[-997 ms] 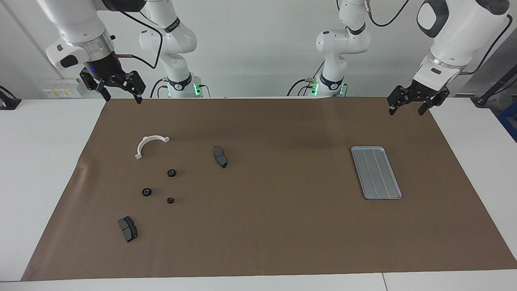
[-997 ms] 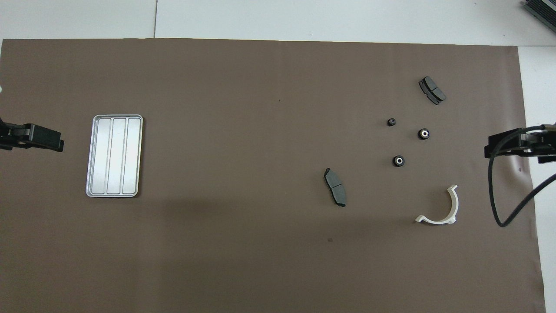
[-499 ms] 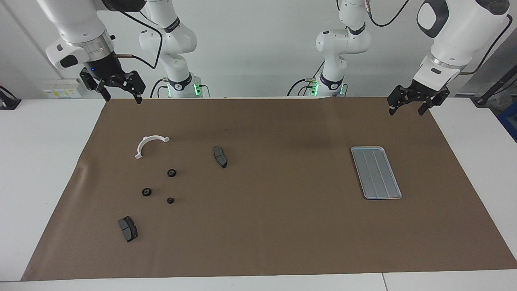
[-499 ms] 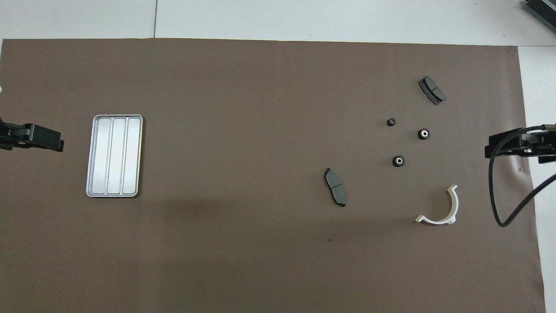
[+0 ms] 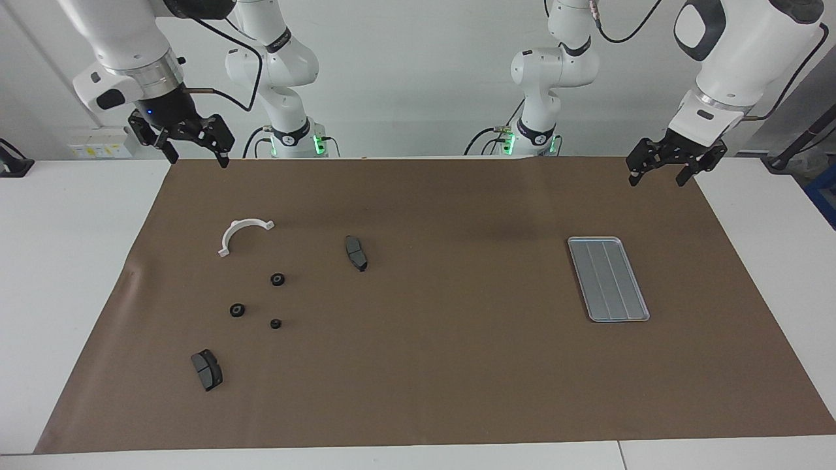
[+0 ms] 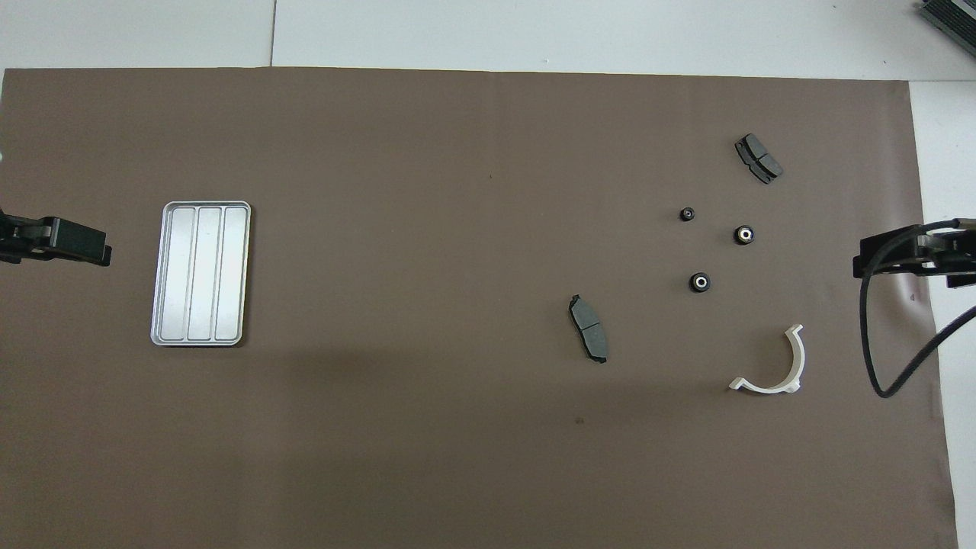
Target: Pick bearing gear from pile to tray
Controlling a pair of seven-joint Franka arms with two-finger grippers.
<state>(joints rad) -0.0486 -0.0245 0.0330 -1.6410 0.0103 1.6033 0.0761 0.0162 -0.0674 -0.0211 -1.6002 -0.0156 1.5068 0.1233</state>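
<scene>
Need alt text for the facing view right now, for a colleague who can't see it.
Both arms wait raised with open hands: the right hand over the brown mat's corner near the scattered parts, the left hand over the corner near the empty tray. The parts: a white bracket, three black round pieces, two brake pads.

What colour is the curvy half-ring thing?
White; the half-ring bracket shows best in the overhead view.

I can't read any text here. There is pale lettering on a dark band around each arm [image 5: 277,44] near its base, and labels on a wall plate [image 5: 99,151] by the desk's corner, all too small to read.
</scene>
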